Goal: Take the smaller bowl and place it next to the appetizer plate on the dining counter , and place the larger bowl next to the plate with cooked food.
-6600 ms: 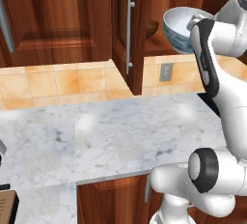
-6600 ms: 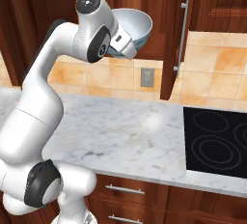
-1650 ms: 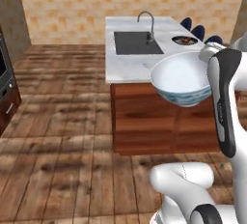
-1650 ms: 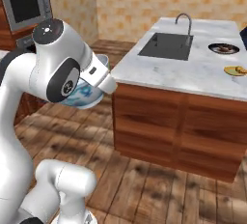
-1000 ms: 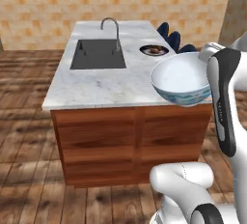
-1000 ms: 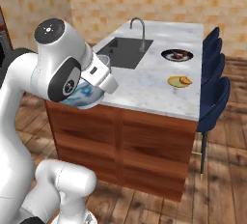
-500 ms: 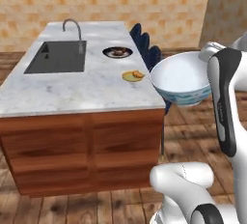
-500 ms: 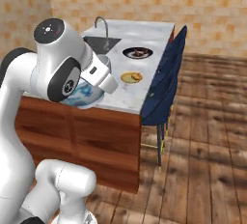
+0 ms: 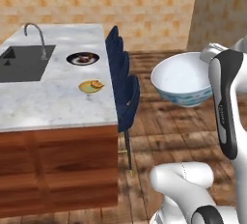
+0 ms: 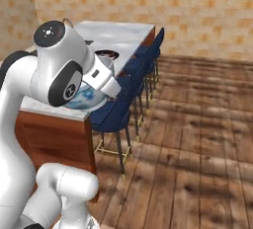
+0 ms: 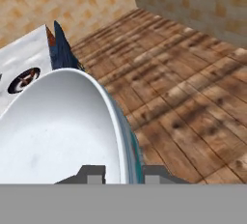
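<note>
Claw: the claw (image 11: 124, 172) pinches the rim of the larger bowl (image 9: 182, 79), one fingertip inside the wall and one outside, jaws closed on it.
Bowl position: carried in the air over the wooden floor (image 9: 173, 126), off the bench's right edge and beyond the blue chairs (image 9: 123, 85), well apart from any plate.
Bowl look: wide, white and smooth inside, with a blue-green painted band around the outside just under the rim; it narrows toward the bottom, and it hangs tilted in the grip.
Bench: the dining counter (image 9: 43, 107) is pale marble on a reddish wood base, with a sink (image 9: 21, 61) and faucet (image 9: 36, 37) toward its left side.
Plates: the plate with cooked food (image 9: 83, 58) sits near the bench's right edge toward the far end; the appetizer plate (image 9: 91, 86) lies nearer, also close to that edge. The two are near each other but apart.
Risk, mix-up: with the plates this close together, the bowl could land beside the yellow plate instead of the dark one.
Risk, collision: reaching in over the right edge, the bowl or arm could clip the chair backs.
Risk, slip: a rim-only pinch on a tilted, wide bowl could probably rotate or slide if the arm swings fast.
Risk, contact: set down too near, the bowl could nudge the dark plate.
</note>
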Controlling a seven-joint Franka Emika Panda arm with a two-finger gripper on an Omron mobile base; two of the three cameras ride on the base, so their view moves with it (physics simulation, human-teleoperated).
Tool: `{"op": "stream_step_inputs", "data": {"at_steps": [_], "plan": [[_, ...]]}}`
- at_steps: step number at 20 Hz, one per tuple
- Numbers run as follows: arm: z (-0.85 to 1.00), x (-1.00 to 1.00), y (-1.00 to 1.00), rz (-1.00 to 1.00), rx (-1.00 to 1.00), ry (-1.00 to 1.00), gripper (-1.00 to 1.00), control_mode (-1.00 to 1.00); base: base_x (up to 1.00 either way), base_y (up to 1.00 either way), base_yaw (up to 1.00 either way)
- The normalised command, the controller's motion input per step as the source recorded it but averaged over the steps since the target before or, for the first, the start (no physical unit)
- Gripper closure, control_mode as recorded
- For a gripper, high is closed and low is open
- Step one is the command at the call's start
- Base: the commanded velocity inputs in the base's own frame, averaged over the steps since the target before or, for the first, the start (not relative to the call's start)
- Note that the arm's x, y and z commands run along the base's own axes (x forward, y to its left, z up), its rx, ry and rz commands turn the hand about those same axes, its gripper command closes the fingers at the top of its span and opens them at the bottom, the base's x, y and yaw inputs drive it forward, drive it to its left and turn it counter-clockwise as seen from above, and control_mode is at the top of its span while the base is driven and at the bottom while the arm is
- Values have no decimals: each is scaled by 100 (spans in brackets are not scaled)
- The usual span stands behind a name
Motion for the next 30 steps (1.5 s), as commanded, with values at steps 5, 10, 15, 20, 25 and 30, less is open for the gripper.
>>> {"op": "stream_step_inputs", "data": {"at_steps": [5,10,15,20,25,30], "plan": [[0,0,0,0,0,0,100,100,92,-100,14],[0,0,0,0,0,0,100,100,97,-100,28],[0,0,0,0,0,0,100,100,100,-75,42],[0,0,0,0,0,0,100,100,100,-49,51],[0,0,0,0,0,0,100,100,100,-54,55],[0,0,0,0,0,0,100,100,96,-73,56]]}}
